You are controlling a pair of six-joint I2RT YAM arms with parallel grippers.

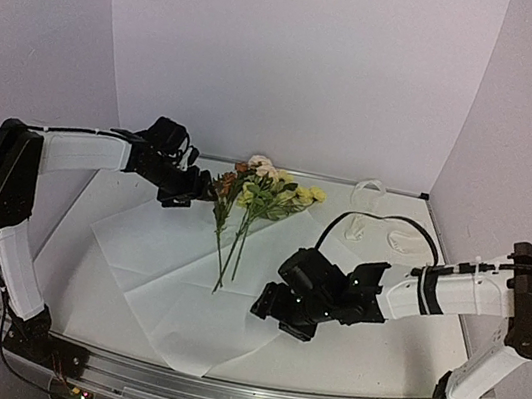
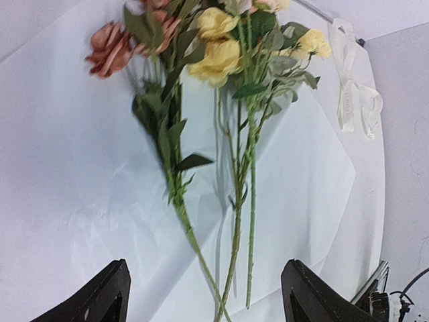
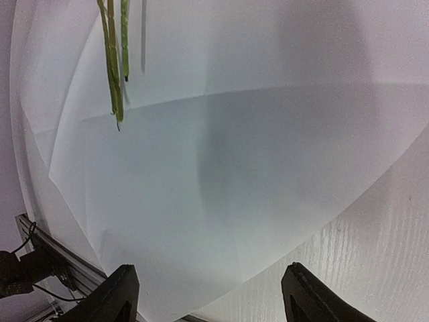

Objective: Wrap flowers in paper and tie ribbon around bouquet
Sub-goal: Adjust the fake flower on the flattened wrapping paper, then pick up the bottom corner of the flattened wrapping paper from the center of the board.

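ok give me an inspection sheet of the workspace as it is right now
surface: white table, partly covered by the sheet
job's things: flowers lie on the paper, stems towards the arms; paper spread flat, creased, not wrapped; ribbon loose at the far right, off the paper, untied
clutter: nothing seen
grippers: left gripper open, empty, over the stem ends; right gripper open, empty, over the paper's near right edge
cables: black cable loops up from the right arm near the ribbon
surroundings: plain white walls; metal rail along the near edge
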